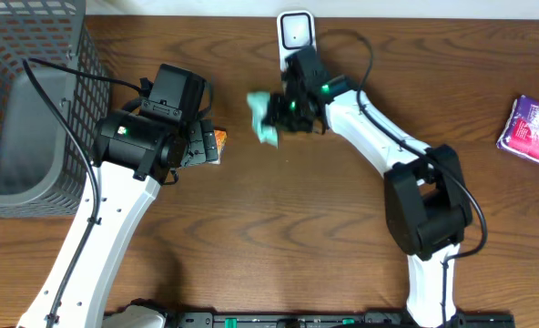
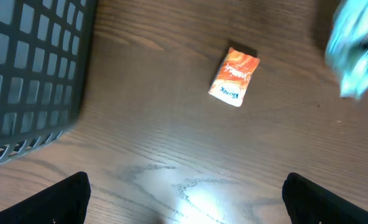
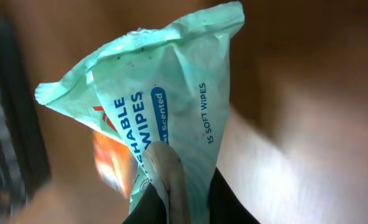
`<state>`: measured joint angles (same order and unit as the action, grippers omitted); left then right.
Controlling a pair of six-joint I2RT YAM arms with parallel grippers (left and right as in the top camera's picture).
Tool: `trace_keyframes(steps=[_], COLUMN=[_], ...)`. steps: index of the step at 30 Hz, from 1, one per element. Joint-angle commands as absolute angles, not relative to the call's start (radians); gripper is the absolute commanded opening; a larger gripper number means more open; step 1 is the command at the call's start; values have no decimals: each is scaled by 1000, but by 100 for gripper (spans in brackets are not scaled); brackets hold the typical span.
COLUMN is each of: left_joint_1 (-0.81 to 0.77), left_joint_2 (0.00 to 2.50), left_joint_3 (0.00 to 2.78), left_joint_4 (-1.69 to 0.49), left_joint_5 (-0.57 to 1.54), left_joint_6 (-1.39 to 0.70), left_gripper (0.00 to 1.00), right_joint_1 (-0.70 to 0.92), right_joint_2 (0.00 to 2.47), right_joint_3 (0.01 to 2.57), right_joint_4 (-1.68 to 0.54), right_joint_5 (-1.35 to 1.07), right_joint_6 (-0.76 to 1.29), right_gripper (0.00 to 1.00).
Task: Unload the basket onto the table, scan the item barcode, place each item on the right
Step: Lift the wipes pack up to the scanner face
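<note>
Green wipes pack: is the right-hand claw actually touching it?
Touching. The right wrist view shows the right gripper pinched onto the lower edge of the wipes pack, with no gap between them.

Your left arm [image 1: 92,241] and right arm [image 1: 370,128] are white tubes with bulky black joint housings. Thin black cables [image 1: 69,70] trail along both. A green light [image 1: 324,88] glows on the right wrist, and the left gripper [image 2: 187,198] has black fingers [image 2: 69,199].

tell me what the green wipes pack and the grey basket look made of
Wipes pack: thin, soft plastic film, slightly glossy, judging by its creases and crimped edge. Basket: dark grey rigid lattice with a matte look, probably moulded plastic given its flat bars and square holes, though coated wire is possible.
</note>
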<state>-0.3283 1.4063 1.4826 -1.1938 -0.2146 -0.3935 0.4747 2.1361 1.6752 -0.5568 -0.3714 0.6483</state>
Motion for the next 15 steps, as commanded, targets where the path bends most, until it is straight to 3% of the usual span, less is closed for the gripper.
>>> trace_keyframes(steps=[1, 7, 15], left_joint_1=[-323, -323, -323], left_joint_2=[1401, 1401, 1401], left_joint_3=[1491, 1491, 1491], left_joint_4=[-1196, -1196, -1196], left_joint_5=[-217, -217, -217], left_joint_6=[-402, -402, -402], left_gripper=[98, 98, 98], right_joint_1=[475, 475, 450], right_joint_2=[2085, 2089, 2127], right_joint_3=[1707, 1707, 1707], right_joint_4=[-439, -288, -88], right_joint_5=[-92, 197, 142], right_joint_6=[602, 600, 622], right_gripper=[1, 1, 1])
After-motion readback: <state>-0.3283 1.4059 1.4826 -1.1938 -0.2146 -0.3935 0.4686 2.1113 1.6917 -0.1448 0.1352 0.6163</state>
